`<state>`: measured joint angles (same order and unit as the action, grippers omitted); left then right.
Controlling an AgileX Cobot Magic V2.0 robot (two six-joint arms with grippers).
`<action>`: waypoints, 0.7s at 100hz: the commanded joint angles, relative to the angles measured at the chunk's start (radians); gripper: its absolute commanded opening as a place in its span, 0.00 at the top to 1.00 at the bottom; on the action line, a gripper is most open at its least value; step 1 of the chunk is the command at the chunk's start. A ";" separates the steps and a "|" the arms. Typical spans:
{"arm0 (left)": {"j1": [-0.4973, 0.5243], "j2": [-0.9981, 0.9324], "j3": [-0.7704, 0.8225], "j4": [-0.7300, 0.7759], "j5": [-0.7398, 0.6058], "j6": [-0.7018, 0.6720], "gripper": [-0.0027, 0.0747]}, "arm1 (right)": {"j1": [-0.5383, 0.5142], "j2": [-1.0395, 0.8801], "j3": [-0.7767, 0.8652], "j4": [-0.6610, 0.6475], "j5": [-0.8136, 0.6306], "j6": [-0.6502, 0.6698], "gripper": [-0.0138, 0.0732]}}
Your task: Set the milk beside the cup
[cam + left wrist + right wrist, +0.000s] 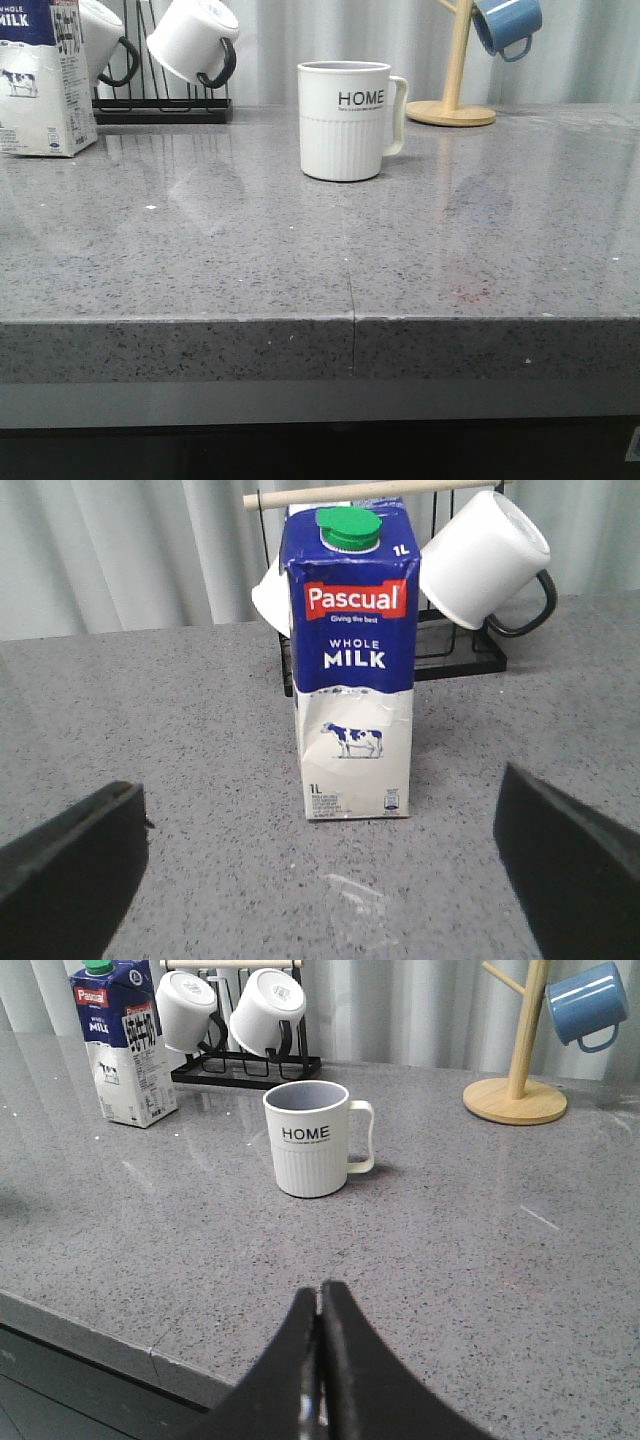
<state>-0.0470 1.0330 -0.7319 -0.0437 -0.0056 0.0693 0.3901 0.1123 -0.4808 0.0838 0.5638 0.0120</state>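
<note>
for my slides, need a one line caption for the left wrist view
Open left gripper faces the upright Pascual whole milk carton on the grey countertop.

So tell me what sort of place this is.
Probably a kitchen counter or a mock-up of one: a grey speckled stone countertop, a black wire mug rack and a wooden mug tree hung with mugs, plus a Pascual whole milk carton and a HOME mug.

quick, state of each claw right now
Left claw: open, holding nothing, milk carton ahead of it.
Right claw: closed, holding nothing.
</note>
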 commanded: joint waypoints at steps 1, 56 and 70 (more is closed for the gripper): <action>0.000 0.073 -0.077 -0.011 -0.130 -0.001 0.13 | -0.004 0.011 -0.025 -0.008 -0.074 -0.012 0.84; -0.038 0.434 -0.381 -0.067 -0.142 -0.008 0.13 | -0.004 0.011 -0.025 -0.008 -0.074 -0.012 0.84; -0.038 0.480 -0.421 -0.069 -0.152 -0.008 0.13 | -0.004 0.011 -0.025 -0.008 -0.074 -0.012 0.84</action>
<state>-0.0801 1.5249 -1.0974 -0.1005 -0.0659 0.0693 0.3901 0.1123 -0.4808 0.0838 0.5638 0.0120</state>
